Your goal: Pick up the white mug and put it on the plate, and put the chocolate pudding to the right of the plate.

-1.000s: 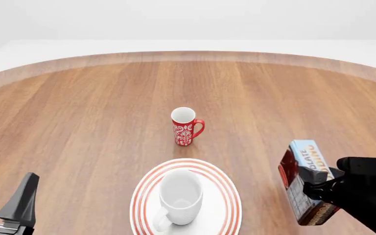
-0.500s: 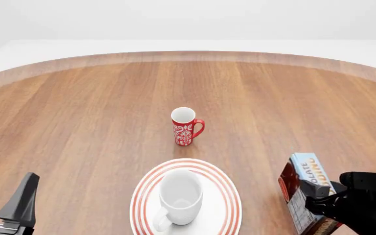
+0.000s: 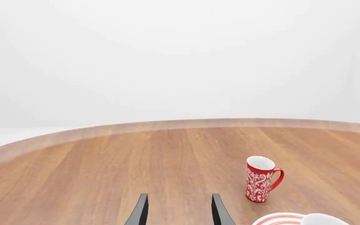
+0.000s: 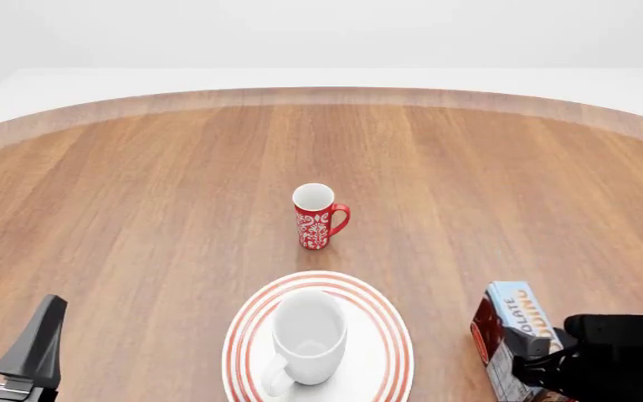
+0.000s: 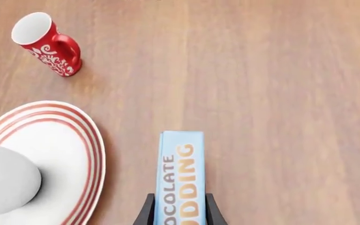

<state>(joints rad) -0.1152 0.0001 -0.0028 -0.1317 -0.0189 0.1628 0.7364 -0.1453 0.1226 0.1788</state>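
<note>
The white mug (image 4: 305, 339) stands upright on the red-ringed plate (image 4: 398, 335) near the table's front edge, its handle toward the camera. Right of the plate, my right gripper (image 4: 542, 358) is shut on the chocolate pudding (image 4: 516, 322), which is held on edge with its light-blue face up. The right wrist view shows the carton (image 5: 180, 173) between the fingers of that gripper (image 5: 178, 214), a gap of bare wood away from the plate (image 5: 87, 140) and mug (image 5: 5, 183). Whether the carton touches the table I cannot tell. My left gripper (image 4: 9, 331) is open and empty at the front left.
A slim red mug with white floral pattern (image 4: 319, 218) stands upright behind the plate, near the table's middle. It also appears in the left wrist view as the red mug (image 3: 260, 180) and in the right wrist view as the red mug (image 5: 45, 44). The wooden table's curved far edge (image 4: 321, 96) lies beyond.
My right gripper has lowered with the chocolate pudding and drawn slightly toward the table's front edge. The left arm, both mugs and the plate have not moved.
</note>
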